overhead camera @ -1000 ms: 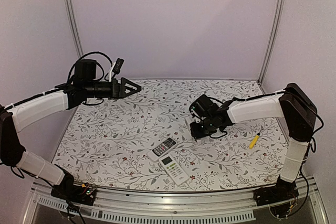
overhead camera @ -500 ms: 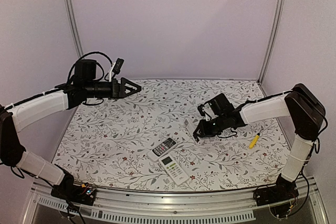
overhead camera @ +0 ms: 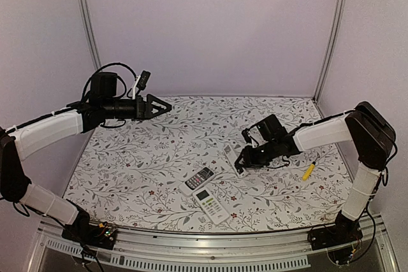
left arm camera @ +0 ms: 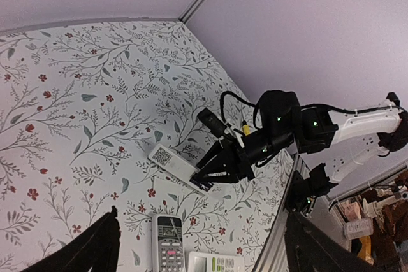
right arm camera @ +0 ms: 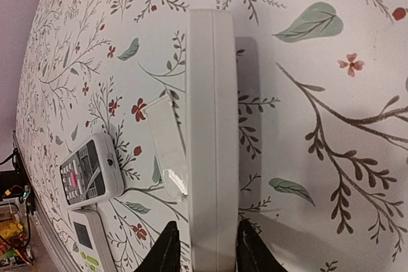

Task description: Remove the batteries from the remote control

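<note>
No batteries show, presumably inside the white remote at mid-frame, tipped on edge so the jaws of the right gripper straddle its end, whether clamped I cannot tell; the left gripper idles upper left, jaws wide apart.

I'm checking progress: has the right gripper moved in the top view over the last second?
Yes. The black right gripper has shifted rightward, closer to the yellow-handled pen-like tool, which stayed put.
</note>
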Tool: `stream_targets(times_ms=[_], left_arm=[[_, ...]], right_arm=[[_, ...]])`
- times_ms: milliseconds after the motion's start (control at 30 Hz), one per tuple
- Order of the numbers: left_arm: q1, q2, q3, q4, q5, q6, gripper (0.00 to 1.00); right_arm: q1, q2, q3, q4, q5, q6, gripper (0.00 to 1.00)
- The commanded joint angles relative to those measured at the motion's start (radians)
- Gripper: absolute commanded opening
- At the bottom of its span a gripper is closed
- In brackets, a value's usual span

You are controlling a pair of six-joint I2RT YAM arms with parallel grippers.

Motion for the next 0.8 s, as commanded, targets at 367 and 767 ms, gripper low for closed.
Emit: stream_targets(times_ms=[367, 767], left_arm=[[0.005, 0.004, 0.006, -0.016, 0.002, 0.001, 0.89], [0.006, 0.006, 0.006, -0.016, -0.001, 0.001, 0.89]], right_arm=[[-0.001, -0.087, 0.001, -0.120, 0.189, -0.060, 0.50], [0.146, -0.083, 0.104, -0.249, 0.472, -0.051, 0.75]])
